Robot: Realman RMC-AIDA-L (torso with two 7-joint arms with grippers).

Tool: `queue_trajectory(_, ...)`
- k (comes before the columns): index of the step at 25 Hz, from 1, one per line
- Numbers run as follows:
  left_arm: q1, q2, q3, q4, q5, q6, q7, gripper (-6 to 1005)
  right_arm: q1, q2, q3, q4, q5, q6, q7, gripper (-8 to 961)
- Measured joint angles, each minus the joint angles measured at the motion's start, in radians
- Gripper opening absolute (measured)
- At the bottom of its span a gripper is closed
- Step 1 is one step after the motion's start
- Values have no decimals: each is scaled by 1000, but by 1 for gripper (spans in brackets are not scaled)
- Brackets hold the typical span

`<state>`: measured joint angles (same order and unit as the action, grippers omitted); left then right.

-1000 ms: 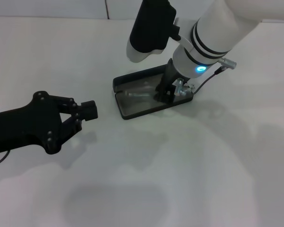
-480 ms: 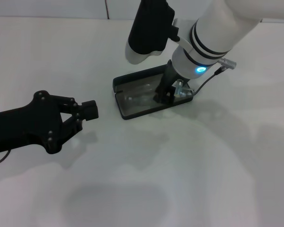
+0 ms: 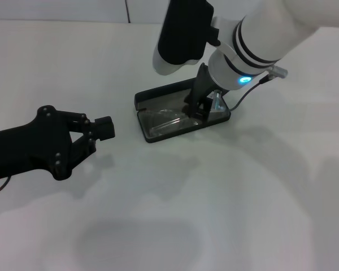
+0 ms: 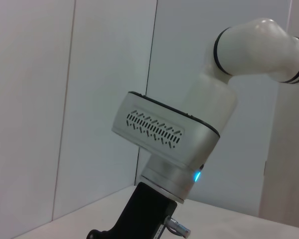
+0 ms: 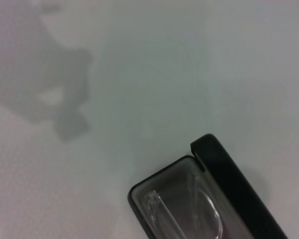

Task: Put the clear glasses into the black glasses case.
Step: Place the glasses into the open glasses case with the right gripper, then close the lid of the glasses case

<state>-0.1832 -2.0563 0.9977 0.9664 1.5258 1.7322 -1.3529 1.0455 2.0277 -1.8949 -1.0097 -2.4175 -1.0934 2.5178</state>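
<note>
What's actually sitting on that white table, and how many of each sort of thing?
Black glasses case, lid open: 1
Clear glasses, lying inside the case: 1
Total: 2 things, apart from the robot's left gripper and right gripper.

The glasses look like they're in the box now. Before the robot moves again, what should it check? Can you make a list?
1. Black glasses case open: ok.
2. Clear glasses lying inside the case: ok.
3. Glasses fully inside, nothing over the rim: cannot tell; the right gripper hides one end.
4. Right gripper has let go: cannot tell.
5. Left gripper away from the case, fingers nearly closed: ok.
6. Table around the case free of obstacles: ok.
</note>
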Motion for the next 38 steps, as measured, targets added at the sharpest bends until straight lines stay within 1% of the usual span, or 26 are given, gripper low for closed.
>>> queue_trajectory(7, 5, -1, -1, 1, 2, 0, 0, 61, -12, 0, 0, -8, -1, -3, 1, 153)
queue_trajectory(9, 7, -1, -1, 2, 2, 0, 0, 61, -25, 0, 0, -27, -2, -5, 1, 153)
queue_trajectory(11, 8, -1, -11, 2, 2, 0, 0, 61, -55, 0, 3, -74, -2, -11, 1, 153)
queue_trajectory(14, 11, -10, -59, 1, -4, 2, 0, 61, -142, -5, 27, -185, -5, -18, -1, 154)
queue_trajectory(16, 14, -19, -100, 0, -7, 7, 0, 61, -220, -5, 61, -267, -10, -18, -15, 154)
queue_trajectory(17, 16, -24, -121, -1, -8, 8, 0, 61, -271, -5, 86, -311, -10, -17, -28, 154)
queue_trajectory(20, 19, -29, -148, -1, -21, 9, 0, 61, -383, -3, 140, -400, 16, -4, -75, 155)
queue_trajectory(21, 19, -30, -152, -1, -31, 9, 0, 61, -440, -2, 165, -439, 46, 13, -109, 155)
queue_trajectory(22, 18, -30, -153, -1, -43, 9, 0, 61, -479, -3, 181, -459, 70, 25, -131, 155)
queue_trajectory(25, 1, -31, -151, -5, -64, 9, -1, 61, -605, -7, 227, -484, 205, 101, -243, 155)
queue_trajectory(28, -51, -32, -148, -38, -74, 8, -4, 61, -715, -8, 286, -469, 404, 148, -412, 156)
queue_trajectory(30, -88, -32, -148, -66, -75, 6, -7, 61, -766, -8, 327, -434, 546, 143, -540, 156)
queue_trajectory(32, -119, -32, -150, -93, -76, 2, -7, 61, -788, -10, 371, -366, 699, 99, -675, 156)
queue_trajectory(35, -161, -32, -151, -132, -74, -18, -4, 61, -792, -11, 449, -222, 884, -16, -851, 156)
queue_trajectory(37, -209, -32, -143, -176, -67, -58, 0, 61, -793, -11, 523, -105, 972, -97, -947, 157)
queue_trajectory(38, -231, -32, -138, -199, -64, -81, 5, 61, -793, -11, 577, -32, 1013, -147, -991, 157)
